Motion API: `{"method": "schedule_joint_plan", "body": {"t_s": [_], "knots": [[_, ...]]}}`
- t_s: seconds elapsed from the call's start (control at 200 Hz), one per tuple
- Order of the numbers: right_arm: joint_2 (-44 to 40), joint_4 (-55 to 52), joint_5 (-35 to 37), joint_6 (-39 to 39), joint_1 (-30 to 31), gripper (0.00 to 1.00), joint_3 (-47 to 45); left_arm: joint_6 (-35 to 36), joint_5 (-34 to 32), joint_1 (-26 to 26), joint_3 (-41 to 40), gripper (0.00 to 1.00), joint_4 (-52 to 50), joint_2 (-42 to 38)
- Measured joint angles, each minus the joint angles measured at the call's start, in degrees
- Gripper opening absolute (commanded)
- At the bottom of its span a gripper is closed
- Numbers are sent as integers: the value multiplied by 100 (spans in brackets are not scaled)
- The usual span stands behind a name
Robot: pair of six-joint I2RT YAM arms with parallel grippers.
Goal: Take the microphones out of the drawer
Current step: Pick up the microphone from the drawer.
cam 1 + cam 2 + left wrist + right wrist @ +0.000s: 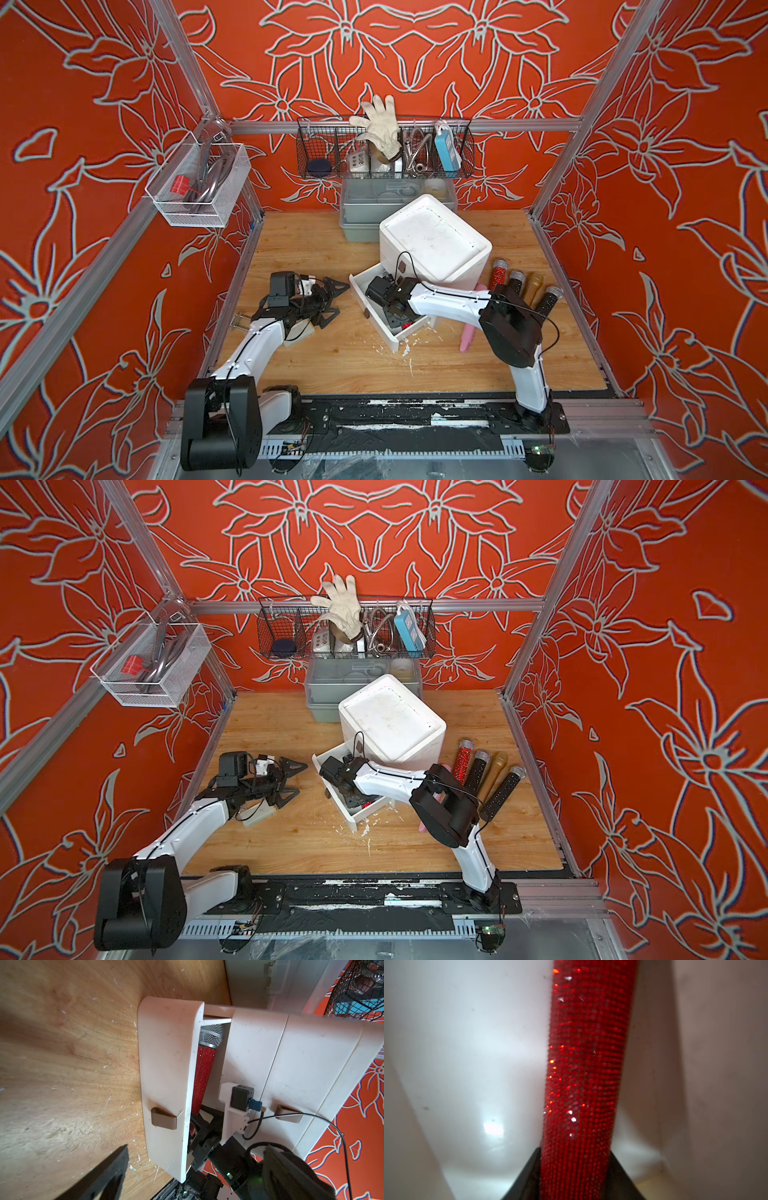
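Red rhinestone microphone lies lengthwise inside the open drawer, mesh head at one end of the drawer, handle at the end where the right arm reaches in. Right fingers are down in the drawer straddling the handle, one on each side. Both sit flush against it in the right wrist view, so this reads as clamped on the mic. They grip low on the handle, probably because that end has room for them between the drawer walls. Mic not lifted yet; it looks to rest on the drawer floor. Left fingers are spread wide and empty, just beside the drawer front near its brown pull. My guess: on standby to brace the drawer if it drags. White cabinet sits right behind the drawer and the opening looks narrow, so next move should be a straight lift. Risk: with an end grip the head droops and catches a wall. Other microphones lie on the surface, well apart from the drawer.
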Motion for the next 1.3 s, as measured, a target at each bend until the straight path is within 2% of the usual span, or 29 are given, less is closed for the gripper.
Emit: {"method": "schedule_joint_plan", "body": {"t_s": [0.1, 0.255, 0.621, 0.891, 1.081, 1.301], "knots": [[-11, -2, 9, -70, 0, 22, 0, -15, 0, 0, 0, 100, 15, -2], [-63, -33, -17, -282, 0, 14, 0, -13, 0, 0, -15, 100, 37, -2], [-964, -116, -444, -918, 55, 8, 0, -4, -4, 0, 225, 100, -66, 170], [-1644, 79, -636, -1176, 153, 7, 212, 387, -116, 98, 1252, 100, -820, 293], [-1775, 302, -951, -1211, 407, 5, 278, 660, -271, 682, 1958, 100, -1526, 317], [-1290, 682, -1211, -1213, 1019, 4, 474, 839, -498, 2079, 2721, 100, -2286, 310]]}}
